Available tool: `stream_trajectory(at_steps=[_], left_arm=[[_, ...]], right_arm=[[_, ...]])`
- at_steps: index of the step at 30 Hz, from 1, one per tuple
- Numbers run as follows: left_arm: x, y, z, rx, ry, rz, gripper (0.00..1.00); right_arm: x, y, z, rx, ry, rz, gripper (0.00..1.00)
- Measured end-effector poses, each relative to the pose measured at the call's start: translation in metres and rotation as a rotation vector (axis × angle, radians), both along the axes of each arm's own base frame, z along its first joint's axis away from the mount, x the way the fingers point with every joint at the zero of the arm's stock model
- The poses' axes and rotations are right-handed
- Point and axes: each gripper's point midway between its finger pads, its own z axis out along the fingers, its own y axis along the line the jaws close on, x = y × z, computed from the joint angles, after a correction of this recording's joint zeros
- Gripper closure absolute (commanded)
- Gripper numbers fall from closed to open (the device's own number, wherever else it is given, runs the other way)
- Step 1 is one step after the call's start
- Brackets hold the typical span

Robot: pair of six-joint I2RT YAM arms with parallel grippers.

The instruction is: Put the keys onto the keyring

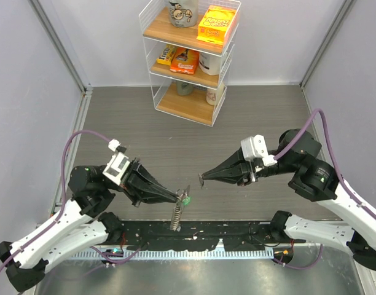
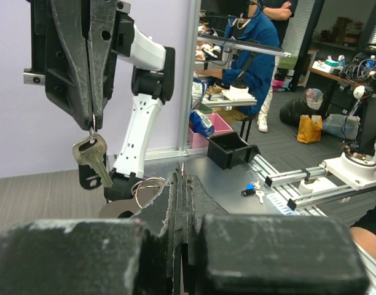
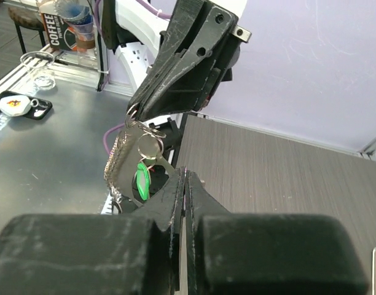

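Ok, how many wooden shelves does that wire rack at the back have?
3, stacked: the top shelf under the yellow box, the middle shelf under the orange pack, and the bottom shelf lowest. None seems hidden.

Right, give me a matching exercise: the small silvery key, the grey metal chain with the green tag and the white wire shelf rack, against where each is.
1 small silvery key
2 grey metal chain with green tag
3 white wire shelf rack

A far edge of the table
B hanging from the left gripper
C hanging from the right gripper

Pairs: 1-C, 2-B, 3-A
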Motion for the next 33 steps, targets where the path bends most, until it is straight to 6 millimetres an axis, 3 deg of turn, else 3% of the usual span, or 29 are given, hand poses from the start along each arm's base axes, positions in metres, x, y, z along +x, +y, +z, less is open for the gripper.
stream_trajectory(at_steps=[16,33], left_arm=[[-0.011,0.003,0.003,-0.007,-0.013,-0.068,1.00],[-0.012,0.004,0.004,-0.011,-0.017,-0.067,1.00]], right_arm=[[-0.032,0.025,-0.001,-0.053,-0.122,0.144,0.95],[-0.040,0.045,0.003,-0.067,-0.158,0.171,0.95]])
